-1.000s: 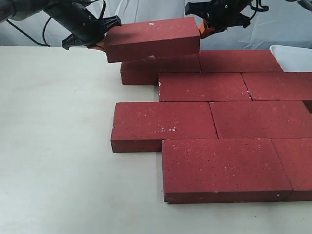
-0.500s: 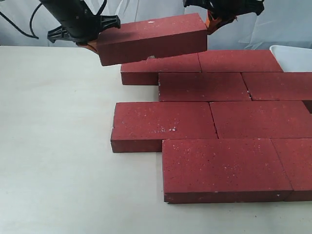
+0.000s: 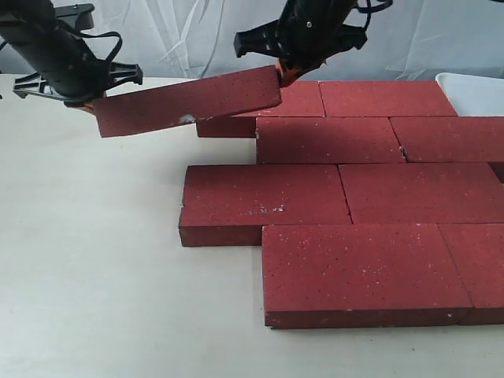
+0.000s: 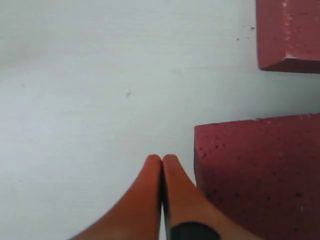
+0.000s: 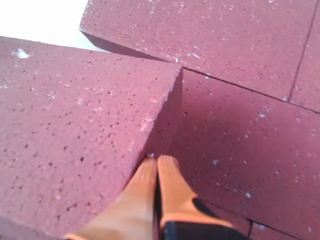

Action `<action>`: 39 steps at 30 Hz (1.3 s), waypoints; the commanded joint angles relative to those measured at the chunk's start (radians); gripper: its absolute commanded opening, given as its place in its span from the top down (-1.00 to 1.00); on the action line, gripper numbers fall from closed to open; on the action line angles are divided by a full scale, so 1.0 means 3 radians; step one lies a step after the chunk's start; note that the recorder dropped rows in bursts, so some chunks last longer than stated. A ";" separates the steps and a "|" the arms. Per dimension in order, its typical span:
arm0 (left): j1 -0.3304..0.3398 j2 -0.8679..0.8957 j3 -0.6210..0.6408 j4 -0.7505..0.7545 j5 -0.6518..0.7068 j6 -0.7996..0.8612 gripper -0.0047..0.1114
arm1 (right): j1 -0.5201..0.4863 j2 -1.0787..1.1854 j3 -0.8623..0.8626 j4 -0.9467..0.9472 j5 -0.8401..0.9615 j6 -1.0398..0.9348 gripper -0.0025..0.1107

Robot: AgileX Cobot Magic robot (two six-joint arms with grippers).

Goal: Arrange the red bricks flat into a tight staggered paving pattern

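Pale table (image 3: 94,260), tilted brick (image 3: 189,101) aloft; fingers (image 5: 172,185) closed

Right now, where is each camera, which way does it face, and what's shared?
Exterior: front of table, facing laid bricks; left gripper and right gripper at back.
Left wrist: past shut left gripper, down at table and lifted brick.
Right wrist: past shut right gripper, at lifted brick over laid bricks.
All share the lifted brick.

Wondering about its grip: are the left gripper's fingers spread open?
No, the orange fingertips of the left gripper press together beside the brick.
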 commanded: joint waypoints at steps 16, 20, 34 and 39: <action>0.0494 0.0016 0.0454 0.0003 -0.1114 0.0049 0.92 | 0.0388 0.0706 0.0009 0.0508 -0.1396 0.0040 0.97; 0.0565 0.0195 0.0486 -0.0003 -0.1040 0.0040 0.92 | 0.0429 0.0798 0.0009 0.0518 -0.1503 0.0040 0.97; 0.0770 0.0310 0.0486 0.0348 -0.1003 0.0047 0.92 | 0.0396 0.0862 0.0009 0.0054 -0.1188 0.0047 0.97; 0.0904 0.0310 0.0486 0.0306 -0.0830 0.0033 0.92 | 0.0373 0.0854 0.0009 -0.0318 -0.1043 0.0347 0.97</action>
